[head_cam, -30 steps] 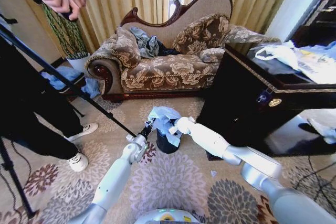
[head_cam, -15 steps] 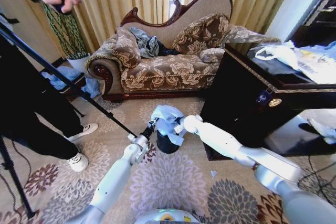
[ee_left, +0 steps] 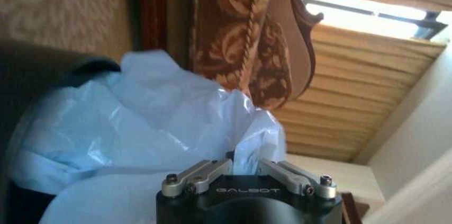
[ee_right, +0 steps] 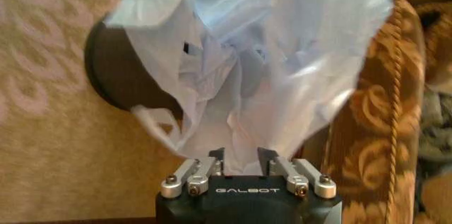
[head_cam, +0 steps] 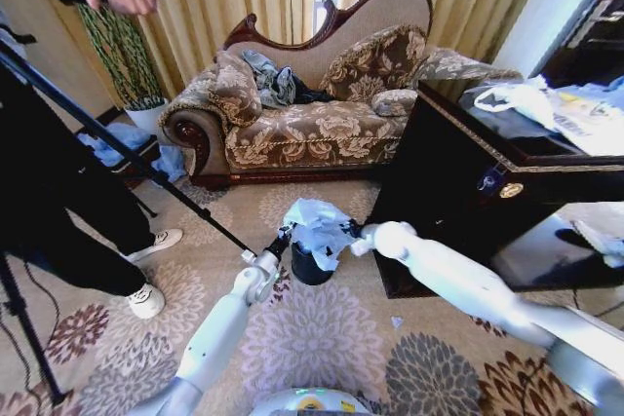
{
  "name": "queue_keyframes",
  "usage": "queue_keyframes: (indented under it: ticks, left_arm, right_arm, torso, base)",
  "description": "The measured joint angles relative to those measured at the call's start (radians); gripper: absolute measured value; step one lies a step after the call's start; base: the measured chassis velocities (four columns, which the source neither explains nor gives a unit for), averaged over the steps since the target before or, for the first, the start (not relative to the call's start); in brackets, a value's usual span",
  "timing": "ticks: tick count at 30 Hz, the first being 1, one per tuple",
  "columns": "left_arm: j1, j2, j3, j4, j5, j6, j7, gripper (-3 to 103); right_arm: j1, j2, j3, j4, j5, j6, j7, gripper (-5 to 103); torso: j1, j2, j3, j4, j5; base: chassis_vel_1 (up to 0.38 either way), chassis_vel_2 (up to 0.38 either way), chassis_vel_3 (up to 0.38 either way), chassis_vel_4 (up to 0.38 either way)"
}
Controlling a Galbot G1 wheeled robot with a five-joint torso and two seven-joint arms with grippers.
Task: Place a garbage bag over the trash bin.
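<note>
The trash bin (head_cam: 310, 265) stands on the carpet (head_cam: 322, 338), in the open floor between the sofa (head_cam: 292, 129) and the dark cabinet (head_cam: 458, 202). The garbage bag (head_cam: 320, 224) is held over its rim and is not yet pulled down around it.

On the left side, the left gripper (head_cam: 283, 238) is clenched on the bag's left edge; in the left wrist view its fingers (ee_left: 205, 173) pinch the plastic, and the bag (ee_left: 141, 134) swells beyond them. On the right side, the right gripper (head_cam: 357, 235) is opening to let go of the opposite edge; in the right wrist view (ee_right: 238, 164) a fold of plastic (ee_right: 247, 60) runs between its fingers, with the black bin (ee_right: 124, 78) lying partly under the bag.

To do this step well, I think both grippers should draw apart evenly so the mouth opens wider than the rim, and then go down together on both sides. The film is thin, so a hard pull may tear it or tip the light bin. Whether the mouth is really open I cannot judge well, since the plastic is crumpled.

For room: the left has free carpet, though a tripod leg (head_cam: 146, 172) crosses nearby. On the right the cabinet's edge is near the right arm, so that side has less space.
</note>
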Motion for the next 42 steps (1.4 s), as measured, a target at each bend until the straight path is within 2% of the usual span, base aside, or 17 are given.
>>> queue_keyframes:
  ticks: [1,3,5,6,11,15,16,18,20,21,22,25,30,36,38,40,42]
  left_arm:
    - [0.0,0.0,0.0,0.0,0.0,0.0,0.0,0]
    - [0.017,0.006,0.014,-0.024,0.006,0.001,-0.004,0]
    - [0.023,0.01,0.016,-0.032,0.007,0.001,-0.005,0]
    - [0.031,0.015,0.017,-0.043,0.007,0.001,-0.005,0]
    - [0.051,0.029,0.02,-0.061,0.007,0.002,-0.005,0]
    - [0.064,0.037,0.041,-0.069,0.018,0.006,0.009,0]
    - [0.064,0.037,0.041,-0.069,0.018,0.006,0.009,0]
    - [0.062,0.045,0.073,-0.066,0.038,0.009,0.031,0]
    - [0.061,0.047,0.081,-0.065,0.041,0.009,0.034,0]
    - [0.061,0.048,0.093,-0.069,0.048,0.009,0.038,0]
    - [0.061,0.048,0.093,-0.069,0.048,0.009,0.038,0]
    - [0.067,0.05,0.107,-0.085,0.055,0.009,0.044,0]
    - [0.083,0.052,0.103,-0.094,0.063,0.009,0.065,0]
    - [0.097,0.051,0.078,-0.107,0.069,0.009,0.078,0]
    - [0.103,0.051,0.057,-0.122,0.052,0.009,0.073,0]
    - [0.104,0.05,0.054,-0.124,0.049,0.009,0.072,0]
    - [0.106,0.047,0.045,-0.125,0.044,0.009,0.067,0]
  right_arm:
    - [0.0,0.0,0.0,0.0,0.0,0.0,0.0,35]
    - [-0.124,-0.082,0.129,0.111,0.07,-0.009,0.02,45]
    - [-0.161,-0.106,0.172,0.149,0.098,-0.017,0.027,45]
    - [-0.19,-0.127,0.212,0.185,0.126,-0.025,0.034,51]
    - [-0.174,-0.118,0.216,0.227,0.216,-0.063,0.073,73]
    - [-0.052,-0.034,0.11,0.166,0.323,-0.092,0.16,89]
    - [-0.052,-0.034,0.11,0.166,0.323,-0.092,0.16,89]
    - [0.054,0.054,0.027,0.094,0.37,-0.098,0.27,97]
    - [0.082,0.087,0.003,0.073,0.382,-0.099,0.31,97]
    - [0.136,0.15,-0.046,0.037,0.408,-0.102,0.377,100]
    - [0.136,0.15,-0.046,0.037,0.408,-0.102,0.377,100]
    - [0.237,0.306,-0.156,-0.059,0.449,-0.12,0.468,100]
    - [0.281,0.456,-0.198,-0.223,0.403,-0.079,0.477,101]
    - [0.286,0.434,-0.133,-0.178,0.417,-0.124,0.384,99]
    - [0.258,0.354,-0.034,-0.081,0.456,-0.186,0.355,99]
    - [0.248,0.331,-0.007,-0.061,0.46,-0.193,0.35,97]
    - [0.197,0.235,0.097,0.006,0.461,-0.202,0.334,100]
  torso:
    - [0.0,0.0,0.0,0.0,0.0]
    - [0.0,0.0,0.0,-0.0002,-0.0007]
    - [0.0,0.0,0.0,-0.0003,-0.0005]
    - [0.0,0.0,0.0,-0.0004,-0.0006]
    - [0.0,0.0,0.0,0.0001,-0.0008]
    - [0.0,0.0,0.0,0.0002,-0.0008]
    - [0.0,0.0,0.0,0.0002,-0.0008]
    - [0.0,0.0,0.0,0.0003,-0.0011]
    - [0.0,0.0,0.0,0.0003,-0.001]
    - [0.0,0.0,0.0,0.0005,-0.001]
    - [0.0,0.0,0.0,0.0005,-0.001]
    - [0.0,0.0,0.0,0.0006,-0.0013]
    - [0.0,0.0,0.0,0.0007,-0.0015]
    - [0.0,0.0,0.0,0.0006,-0.0013]
    - [0.0,0.0,0.0,0.0004,-0.0006]
    - [0.0,0.0,0.0,0.0004,-0.0004]
    - [0.0,0.0,0.0,-0.0002,-0.0005]
  base:
    - [0.0,0.0,0.0,0.0]
    - [0.0,0.0,0.0,0.0]
    - [0.0,0.0,0.0,0.0]
    - [0.0,0.0,0.0,0.0]
    - [0.0,0.0,0.0,0.0]
    - [0.0,0.0,0.0,0.0]
    - [0.0,0.0,0.0,0.0]
    - [0.0,0.0,0.0,0.0]
    - [0.0,0.0,0.0,0.0]
    - [0.0,0.0,0.0,0.0]
    - [0.0,0.0,0.0,0.0]
    - [0.0,0.0,0.0,0.0]
    - [0.0,0.0,0.0,0.0]
    - [0.0,0.0,0.0,0.0]
    - [0.0,0.0,0.0,0.0]
    - [0.0,0.0,0.0,0.0]
    - [0.0,0.0,0.0,0.0]
